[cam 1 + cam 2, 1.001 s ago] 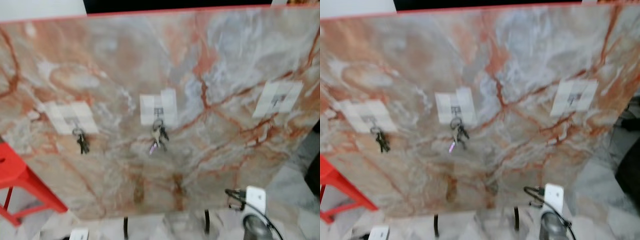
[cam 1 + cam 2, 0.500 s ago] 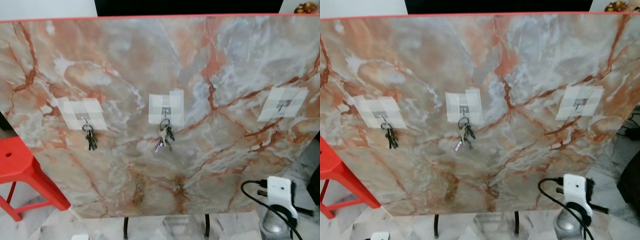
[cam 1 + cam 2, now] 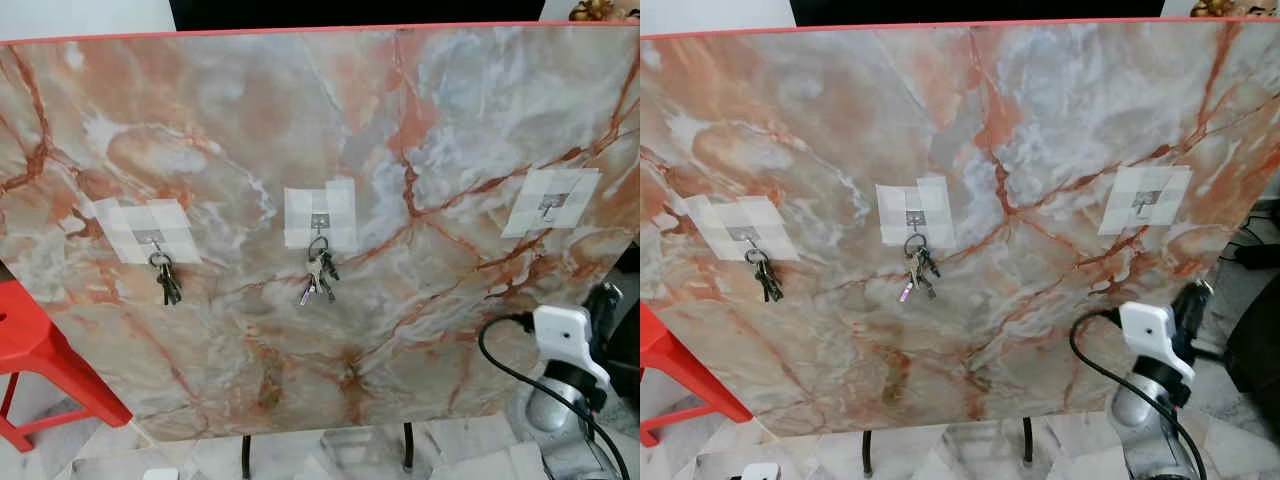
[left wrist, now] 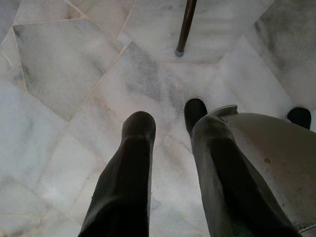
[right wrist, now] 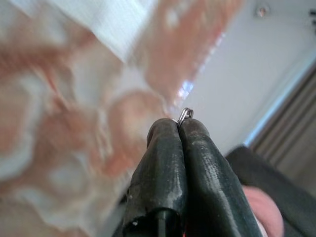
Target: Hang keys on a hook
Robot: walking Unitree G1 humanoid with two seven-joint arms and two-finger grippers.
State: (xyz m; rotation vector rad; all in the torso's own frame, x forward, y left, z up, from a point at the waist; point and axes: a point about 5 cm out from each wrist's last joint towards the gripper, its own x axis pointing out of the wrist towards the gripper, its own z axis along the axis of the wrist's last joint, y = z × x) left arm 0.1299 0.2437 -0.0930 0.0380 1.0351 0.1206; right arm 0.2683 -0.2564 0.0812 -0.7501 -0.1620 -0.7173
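Low and to the right of the marble board (image 3: 330, 130), the right gripper (image 5: 178, 126) has risen into view over the last second, its fingers (image 5: 163, 163) pressed together on a small metal key ring (image 5: 185, 114) that pokes out at the tips. The left gripper (image 4: 168, 123) hangs idle over the tiled floor (image 4: 59, 74), fingers apart and empty. On the board, three taped hooks sit in a row: the left hook (image 3: 150, 238) and the middle hook (image 3: 319, 221) each carry a bunch of keys (image 3: 318, 278), while the right hook (image 3: 548, 204), above the raised gripper, is bare. The lift suggests this hook is the target. A red stool (image 3: 40, 345) stands left of the board.
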